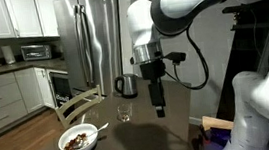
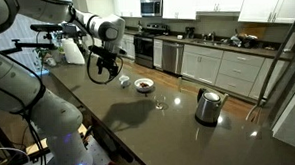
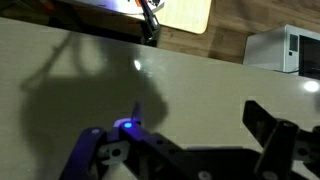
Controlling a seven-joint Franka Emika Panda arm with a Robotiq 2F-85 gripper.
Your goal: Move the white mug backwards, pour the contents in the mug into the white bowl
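Dark kitchen countertop point(image 2: 139, 128): the white mug point(image 2: 124, 79) stands just beside the white bowl point(image 2: 145, 85), near the edge facing the white cabinets point(image 2: 217, 64). The gripper point(image 1: 159, 109) hangs over it, released and empty.

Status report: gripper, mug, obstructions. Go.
Gripper open, empty, above the table. White mug untouched beside white bowl. Clear glass and kettle stand apart from the mug.
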